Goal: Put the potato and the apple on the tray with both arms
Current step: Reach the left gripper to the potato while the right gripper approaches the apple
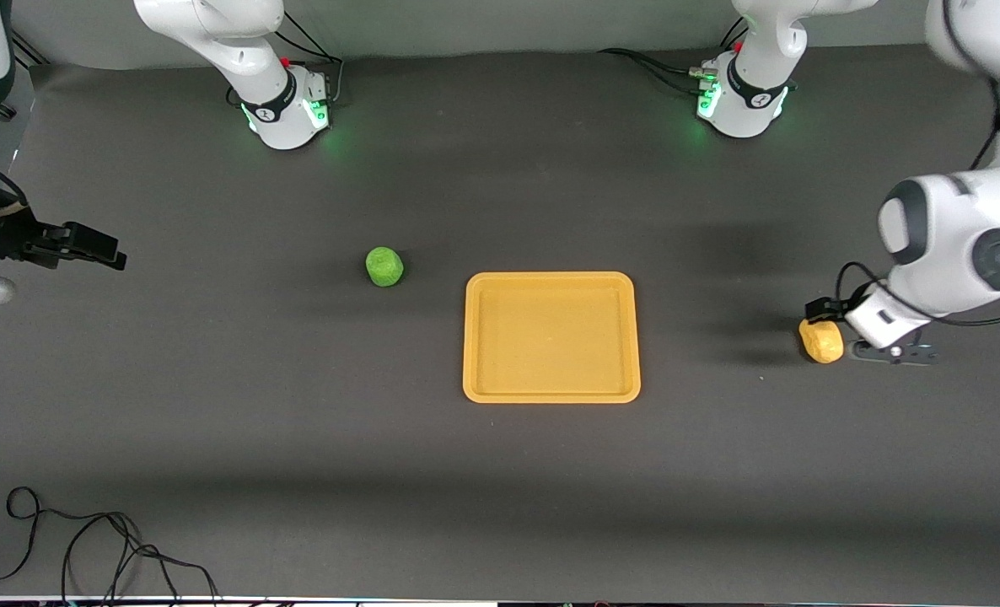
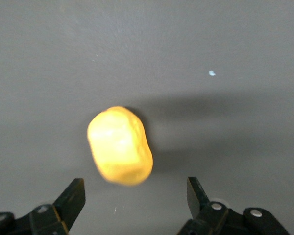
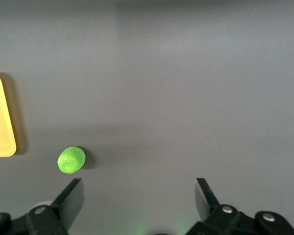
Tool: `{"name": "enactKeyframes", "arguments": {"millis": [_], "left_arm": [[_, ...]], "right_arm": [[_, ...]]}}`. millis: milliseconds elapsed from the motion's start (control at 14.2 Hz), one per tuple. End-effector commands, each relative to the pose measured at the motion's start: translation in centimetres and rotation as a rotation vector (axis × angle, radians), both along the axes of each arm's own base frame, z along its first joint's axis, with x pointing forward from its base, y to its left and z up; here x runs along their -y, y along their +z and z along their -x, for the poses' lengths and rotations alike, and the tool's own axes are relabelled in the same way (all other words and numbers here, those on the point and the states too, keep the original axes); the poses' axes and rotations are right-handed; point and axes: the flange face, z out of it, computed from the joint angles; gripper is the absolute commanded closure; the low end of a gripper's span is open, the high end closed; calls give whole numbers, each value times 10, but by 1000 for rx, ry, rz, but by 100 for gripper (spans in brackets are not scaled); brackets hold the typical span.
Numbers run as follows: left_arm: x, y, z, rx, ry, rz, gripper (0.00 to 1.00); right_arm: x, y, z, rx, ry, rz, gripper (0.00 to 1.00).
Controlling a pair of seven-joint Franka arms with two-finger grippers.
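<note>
**Two claws set wide, each facing its own fruit, tray empty between them**

A dark grey tabletop (image 1: 500,489) is shown with a flat rectangular orange-yellow plastic tray (image 1: 551,393) lying empty at its middle.

The left claw (image 2: 136,196) is held low at the left arm's end of the tabletop, its jaws spread wide and gripping nothing. The small oval yellow-tan potato (image 2: 120,145) is seen just ahead of the fingertips and roughly centred on the gap, resting on the tabletop; the wide spread appears chosen so the fingers can pass either side of it. The tray lies well apart from this claw, toward the table's middle.

The right claw (image 3: 139,198) is held above the right arm's end of the tabletop, likewise wide open and empty. The small bright green roundish apple (image 3: 71,160) is seen ahead of one fingertip, off the centre line, so realignment is judged necessary. The tray's corner appears just past the apple.

Neither fruit has yet been placed.
</note>
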Motion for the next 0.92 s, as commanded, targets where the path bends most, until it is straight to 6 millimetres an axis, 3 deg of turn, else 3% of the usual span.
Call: {"name": "enactKeyframes", "arguments": {"millis": [0,141,282,423,493,634,704,845], "left_arm": [[-10,-51,2,40,-21,-14,6],[-15,-61,2,58,-28,-19,13],[-16,-51,-2,65,-28,-19,37],[-14,-47,-3,72,-26,-20,40],[-13,-39,-6,66,-25,-19,50],[-7,0,-20,11,-19,-14,69],[2,24,-27,-26,-3,-11,69],[70,62,-53,-46,50,-7,68]], "right_arm": [[-52,-8,18,-3,14,8,0],[-99,-19,44,12,9,16,0],[-144,-37,76,41,-9,20,0],[-188,-57,112,60,-5,16,0],[-201,-67,128,70,-10,14,0],[-227,-86,159,86,-12,10,0],[-232,-91,169,89,1,9,0],[-232,-93,173,85,6,11,0]]}}
